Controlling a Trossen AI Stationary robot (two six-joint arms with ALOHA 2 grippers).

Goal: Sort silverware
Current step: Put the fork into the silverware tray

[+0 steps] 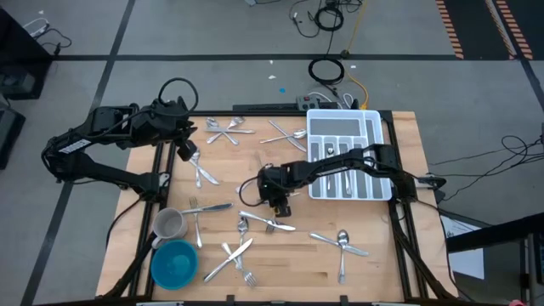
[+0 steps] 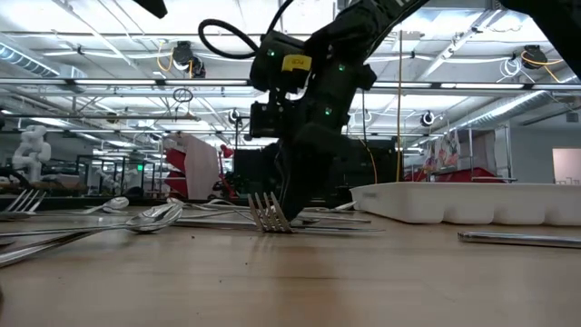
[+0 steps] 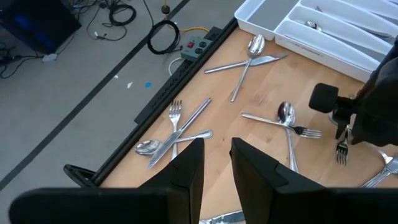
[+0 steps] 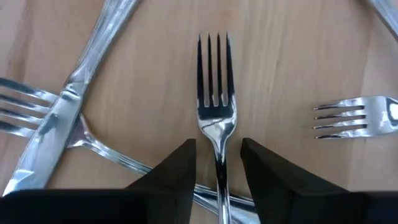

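Reaching down near the middle of the wooden table (image 1: pixel 374 263), the right gripper (image 4: pixel 217 163) has its two dark fingers (image 4: pixel 177 168) set narrowly on either side of a fork (image 4: pixel 216 106), whose neck runs between them while the tines project beyond the fingertips; the low view shows this fork tilted, tines touching the wood and handle rising into the gripper, but the fingers are still closing and it is not yet gripped. Just to one side of the fingers a knife (image 4: pixel 68 99) lies crossed over another fork (image 4: pixel 18 106), and on the other side a third fork (image 4: pixel 354 117) lies apart. Beyond that arm sits the white organiser tray (image 1: pixel 374 119) (a few pieces already in its slots). The left gripper (image 3: pixel 216 163) hovers above the table with fingers narrowly parted, holding nothing, a crossed fork, knife and spoon cluster (image 3: pixel 177 130) lying just ahead of its fingertips.
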